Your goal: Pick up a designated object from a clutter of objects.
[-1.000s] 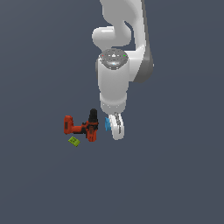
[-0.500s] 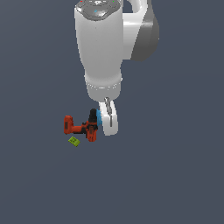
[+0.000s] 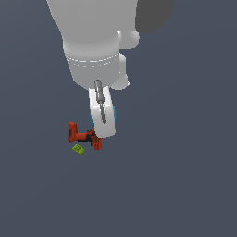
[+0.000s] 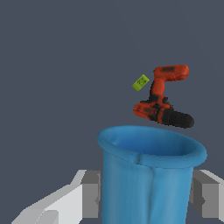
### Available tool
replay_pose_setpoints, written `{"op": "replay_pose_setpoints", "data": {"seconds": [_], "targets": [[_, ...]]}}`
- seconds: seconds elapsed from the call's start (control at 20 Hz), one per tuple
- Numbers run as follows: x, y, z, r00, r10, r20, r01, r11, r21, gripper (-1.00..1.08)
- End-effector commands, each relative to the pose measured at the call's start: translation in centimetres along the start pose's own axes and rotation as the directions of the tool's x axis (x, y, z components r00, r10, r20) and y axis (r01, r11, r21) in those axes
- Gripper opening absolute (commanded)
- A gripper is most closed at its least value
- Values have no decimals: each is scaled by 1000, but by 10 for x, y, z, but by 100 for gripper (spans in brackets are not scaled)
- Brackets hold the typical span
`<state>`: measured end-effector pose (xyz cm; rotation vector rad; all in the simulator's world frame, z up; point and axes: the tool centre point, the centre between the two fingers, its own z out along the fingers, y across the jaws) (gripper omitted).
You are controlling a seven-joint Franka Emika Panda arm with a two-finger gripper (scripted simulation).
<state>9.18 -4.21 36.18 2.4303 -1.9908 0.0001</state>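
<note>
Two grey fingers (image 4: 91,194) of the gripper (image 4: 148,194) sit pressed against opposite sides of the light-blue cup (image 4: 148,175) in the wrist view, so you can log the jaws as clamped on it, one pad on each wall with no gap showing. You see the cup's open rim tilted toward the camera, its body running back between the fingers, and the seam down its wall is plain. Beyond the rim lies the power drill (image 4: 164,103), red with a black chuck end, and just beside the drill's handle end you have the yellow-green block (image 4: 141,82), apart from the drill by a small gap. In the exterior view the arm fills the upper half and hides most of the hand; you can only make out thin slivers of blue at the edge of the white gripper (image 3: 102,118), so the cup (image 3: 113,112) is almost fully covered there. The drill (image 3: 83,135) lies on the dark floor (image 3: 185,176) toward the exterior view's left of the gripper, partly overlapped by it in the picture, and the block (image 3: 78,149) lies flat on the floor just near of the drill. You cannot tell from either view whether the cup is clear of the floor.
</note>
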Motion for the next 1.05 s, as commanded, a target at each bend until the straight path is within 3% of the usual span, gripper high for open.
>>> {"op": "replay_pose_setpoints", "data": {"seconds": [0.0, 0.45, 1.0], "targets": [[5, -5, -16, 1000, -1, 0, 1, 1000, 0, -100], [17, -18, -52, 1000, -1, 0, 1, 1000, 0, -100], [21, -23, -63, 1000, -1, 0, 1, 1000, 0, -100]]}}
